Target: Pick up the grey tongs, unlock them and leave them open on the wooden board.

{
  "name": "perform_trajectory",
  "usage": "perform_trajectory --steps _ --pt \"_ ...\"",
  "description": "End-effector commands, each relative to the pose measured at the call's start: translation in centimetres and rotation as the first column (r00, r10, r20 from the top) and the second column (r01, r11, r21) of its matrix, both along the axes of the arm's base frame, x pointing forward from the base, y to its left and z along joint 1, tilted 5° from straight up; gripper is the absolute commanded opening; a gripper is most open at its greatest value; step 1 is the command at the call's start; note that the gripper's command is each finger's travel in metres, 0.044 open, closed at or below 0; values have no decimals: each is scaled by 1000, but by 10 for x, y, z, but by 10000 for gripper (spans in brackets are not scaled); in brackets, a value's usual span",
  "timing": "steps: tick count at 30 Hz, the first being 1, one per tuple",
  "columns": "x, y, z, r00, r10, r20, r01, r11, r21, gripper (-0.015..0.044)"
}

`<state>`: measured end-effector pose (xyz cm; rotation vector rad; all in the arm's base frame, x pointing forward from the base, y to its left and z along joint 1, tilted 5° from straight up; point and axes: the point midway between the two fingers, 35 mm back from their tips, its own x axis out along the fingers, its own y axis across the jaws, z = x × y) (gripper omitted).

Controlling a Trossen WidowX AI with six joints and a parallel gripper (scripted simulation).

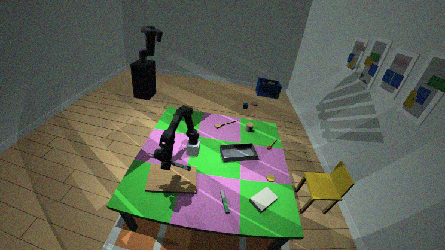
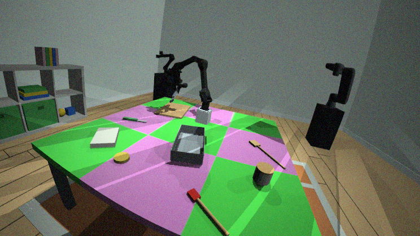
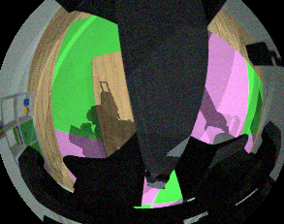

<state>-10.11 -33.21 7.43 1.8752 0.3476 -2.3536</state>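
My gripper (image 1: 165, 165) (image 2: 175, 88) (image 3: 154, 128) is shut on the grey tongs (image 2: 172, 97) (image 3: 160, 59). It holds them in the air over the far edge of the wooden board (image 1: 157, 182) (image 2: 181, 113) (image 3: 112, 79), near the arm's white base (image 1: 192, 148) (image 2: 203, 116). In the wrist view the tongs fill the middle as a dark wedge and hide much of the board. I cannot tell whether the tongs' arms are spread. The dark roasting tin (image 1: 239, 159) (image 2: 187, 158) sits empty at the table's middle, well away from the gripper.
On the table lie a green pen (image 1: 225, 201) (image 2: 134, 119), a white flat box (image 1: 263, 198) (image 2: 104, 136), a yellow disc (image 1: 270, 177) (image 2: 121, 157), a dark cylinder (image 1: 249, 126) (image 2: 263, 173), a red spatula (image 1: 271, 144) (image 2: 206, 209) and a wooden spatula (image 1: 225, 124) (image 2: 269, 155).
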Motion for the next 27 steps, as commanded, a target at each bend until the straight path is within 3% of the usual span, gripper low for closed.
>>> perform_trajectory --steps 1,27 --pt "-3 -4 2 992 -7 126 9 1000 -13 -150" --pt "-5 -7 -15 986 -10 169 14 1000 -18 -150"
